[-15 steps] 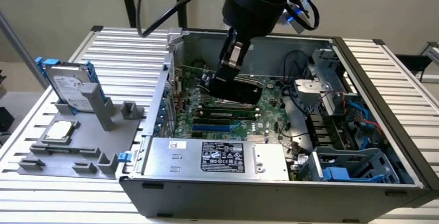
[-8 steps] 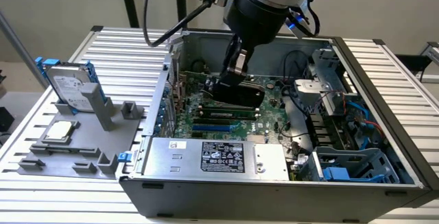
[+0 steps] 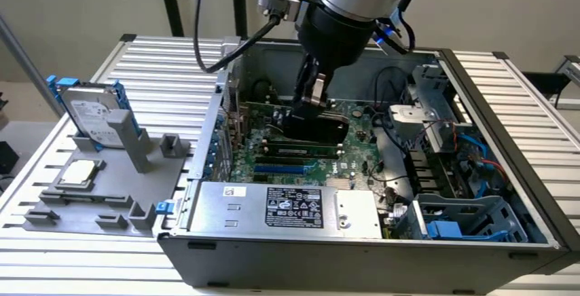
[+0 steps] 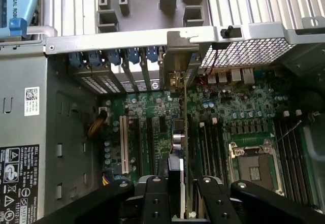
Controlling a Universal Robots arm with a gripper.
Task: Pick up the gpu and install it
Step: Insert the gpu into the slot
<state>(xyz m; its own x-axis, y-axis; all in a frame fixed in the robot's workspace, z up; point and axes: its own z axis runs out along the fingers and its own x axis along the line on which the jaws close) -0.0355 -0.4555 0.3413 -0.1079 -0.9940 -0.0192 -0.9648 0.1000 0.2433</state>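
Observation:
My gripper (image 3: 313, 99) reaches down into the open computer case (image 3: 363, 262), shut on the gpu (image 3: 317, 127). The gpu is a thin black-faced card held on edge, just above the green motherboard (image 3: 272, 153). In the wrist view the gpu (image 4: 179, 132) appears edge-on and runs away from my gripper (image 4: 177, 186) toward the case's rear wall. Its silver bracket (image 4: 177, 64) stands at a slot opening there, beside blue slot clips (image 4: 133, 56). Black fingers (image 4: 152, 196) press on both sides of the card. Whether its lower edge touches a slot is hidden.
A grey fixture (image 3: 172, 174) at the exterior view's left holds a silver hard drive with blue rails (image 3: 91, 109) and a small square CPU chip (image 3: 77, 172). Inside the case are the power supply (image 3: 285, 208), a blue drive cage (image 3: 462, 218), a white slot (image 4: 123, 145) and the CPU socket (image 4: 252, 160).

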